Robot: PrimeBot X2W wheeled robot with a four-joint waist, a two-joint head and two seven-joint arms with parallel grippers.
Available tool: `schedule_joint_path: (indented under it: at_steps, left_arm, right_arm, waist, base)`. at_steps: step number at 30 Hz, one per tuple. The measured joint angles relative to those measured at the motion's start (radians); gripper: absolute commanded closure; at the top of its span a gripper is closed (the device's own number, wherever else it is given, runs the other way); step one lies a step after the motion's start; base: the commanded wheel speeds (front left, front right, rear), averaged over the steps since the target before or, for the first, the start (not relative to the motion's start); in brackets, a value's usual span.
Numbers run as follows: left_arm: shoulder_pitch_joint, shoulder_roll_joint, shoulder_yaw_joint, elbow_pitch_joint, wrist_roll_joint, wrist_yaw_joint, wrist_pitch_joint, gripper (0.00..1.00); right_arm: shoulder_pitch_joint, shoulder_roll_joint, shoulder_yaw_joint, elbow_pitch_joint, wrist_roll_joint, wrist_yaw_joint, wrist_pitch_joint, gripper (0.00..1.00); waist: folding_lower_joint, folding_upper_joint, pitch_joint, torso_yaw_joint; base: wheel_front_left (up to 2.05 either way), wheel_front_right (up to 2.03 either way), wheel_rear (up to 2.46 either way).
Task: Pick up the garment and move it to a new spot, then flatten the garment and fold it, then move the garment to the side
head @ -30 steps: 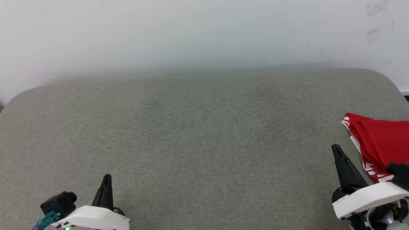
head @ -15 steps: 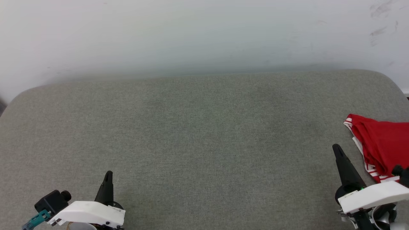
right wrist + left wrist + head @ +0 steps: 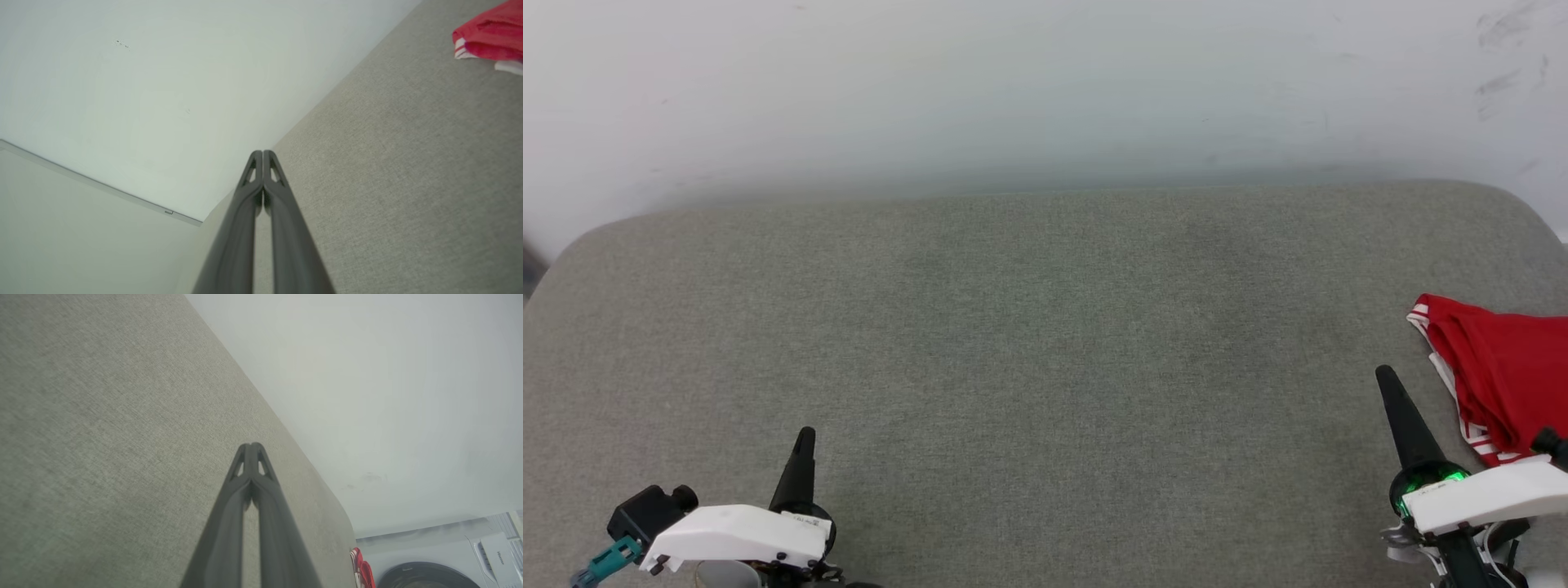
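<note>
The garment [image 3: 1507,371], a red jersey-style shirt with red-and-white striped trim, lies bunched at the far right of the grey fabric-covered bench [image 3: 1045,327], cut off by the right border of the head view. No lettering can be made out in its folds. It rests on the bench surface, touched by neither arm.

The right end effector [image 3: 1385,379] sits at the lower right of the head view, its dark fingers pressed together into one point, clenched on nothing. Its tip is near the garment's left edge but apart from it, with bare grey fabric between them. In the right wrist view the two fingers meet at their tips [image 3: 262,154], and the garment [image 3: 488,34] shows at the upper right corner, well beyond them.

The left end effector [image 3: 804,437] is at the lower left, likewise clenched and empty, far across the bench from the garment. The left wrist view shows its fingertips [image 3: 251,447] closed together above the bench, a sliver of the garment [image 3: 361,569] at the far bench edge, and a white washing machine [image 3: 433,555] beyond. A white wall [image 3: 1045,82] rises behind the bench.
</note>
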State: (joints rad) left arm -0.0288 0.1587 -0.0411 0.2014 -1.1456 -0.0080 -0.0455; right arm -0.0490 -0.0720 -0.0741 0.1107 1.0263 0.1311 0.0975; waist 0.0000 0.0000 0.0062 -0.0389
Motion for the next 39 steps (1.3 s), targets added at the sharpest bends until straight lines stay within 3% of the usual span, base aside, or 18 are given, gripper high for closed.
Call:
schedule_joint_path:
  at_steps: [39]
  left_arm:
    - [-0.047, -0.068, 0.096, 0.029, -0.312, -0.080, 0.101, 1.00]
  right_arm:
    - [-0.034, 0.013, -0.027, 0.089, 0.384, 0.000, 0.009, 1.00]
  waist:
    - [0.0001, 0.0000, -0.002, 0.023]
  base:
    - [0.00, 0.00, 0.00]
